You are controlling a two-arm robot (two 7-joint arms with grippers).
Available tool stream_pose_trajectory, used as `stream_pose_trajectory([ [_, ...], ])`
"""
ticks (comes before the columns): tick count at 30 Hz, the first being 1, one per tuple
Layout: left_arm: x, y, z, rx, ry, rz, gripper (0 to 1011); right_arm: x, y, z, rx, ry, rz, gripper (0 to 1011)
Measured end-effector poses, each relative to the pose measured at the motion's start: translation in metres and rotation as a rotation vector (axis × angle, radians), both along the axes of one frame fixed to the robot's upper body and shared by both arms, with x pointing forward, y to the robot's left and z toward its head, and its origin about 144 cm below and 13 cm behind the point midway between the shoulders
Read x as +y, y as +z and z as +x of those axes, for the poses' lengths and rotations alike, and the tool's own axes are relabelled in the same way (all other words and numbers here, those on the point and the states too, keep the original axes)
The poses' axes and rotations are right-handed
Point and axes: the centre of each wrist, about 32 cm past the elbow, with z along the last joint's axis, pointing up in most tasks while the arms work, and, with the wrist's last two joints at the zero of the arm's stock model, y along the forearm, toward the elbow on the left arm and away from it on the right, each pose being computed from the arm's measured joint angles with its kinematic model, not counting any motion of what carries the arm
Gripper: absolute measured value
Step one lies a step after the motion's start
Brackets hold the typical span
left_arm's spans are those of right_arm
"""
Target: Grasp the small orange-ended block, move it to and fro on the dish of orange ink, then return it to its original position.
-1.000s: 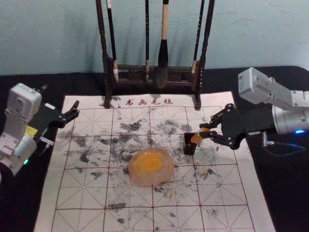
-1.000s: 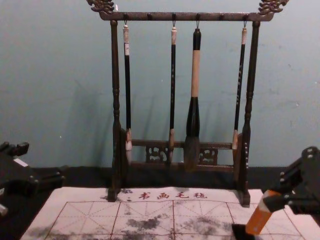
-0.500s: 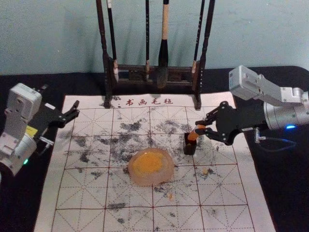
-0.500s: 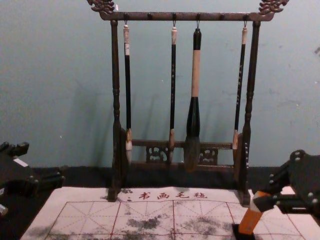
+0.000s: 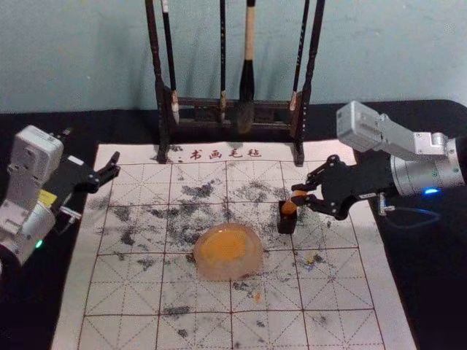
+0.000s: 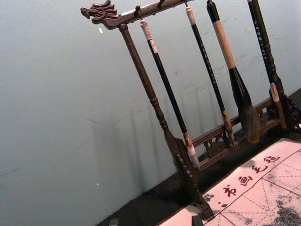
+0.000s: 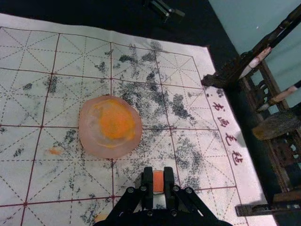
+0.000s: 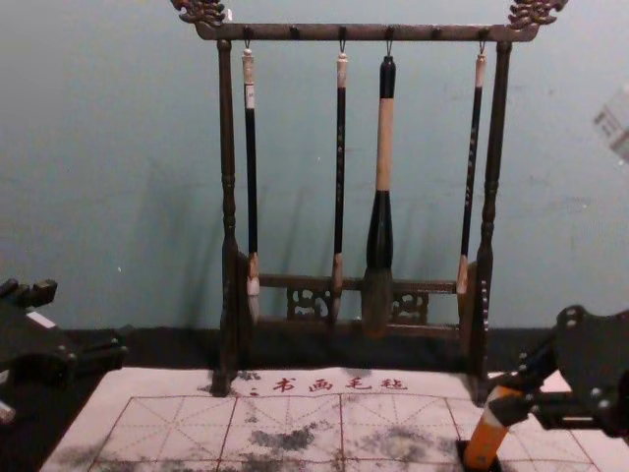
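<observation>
1. Our right gripper has shifted leftward, fingers closed around the orange ink stick.
2. Our left gripper is parked far leftward of those fingers, its own spread.
3. Ink dish: left of the right fingers, nearer us.
4. Black holder: just beneath them.
5. Stick: tilted, now lower at the holder; likely our return, needing straightening before release.

The head view looks down from before the rack; the chest view faces it, lower, level. The left wrist view faces it aslant from front-left, the right looks down close over the mat. All share both.
</observation>
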Motion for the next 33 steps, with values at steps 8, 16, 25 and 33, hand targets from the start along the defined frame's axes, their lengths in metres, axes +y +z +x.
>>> stream_pose_trajectory([
  [8, 0.000, 0.000, 0.000, 0.000, 0.000, 0.000, 1001, 0.004, -0.005, 0.006, 0.015, 0.003, -0.020, 131],
  [16, 0.000, 0.000, 0.000, 0.000, 0.000, 0.000, 1001, 0.007, -0.009, 0.012, 0.032, 0.000, -0.028, 132],
  [25, 0.000, 0.000, 0.000, 0.000, 0.000, 0.000, 1001, 0.007, -0.014, 0.013, 0.044, 0.000, -0.031, 132],
  [33, 0.000, 0.000, 0.000, 0.000, 0.000, 0.000, 1001, 0.007, -0.014, 0.013, 0.037, 0.003, -0.033, 132],
])
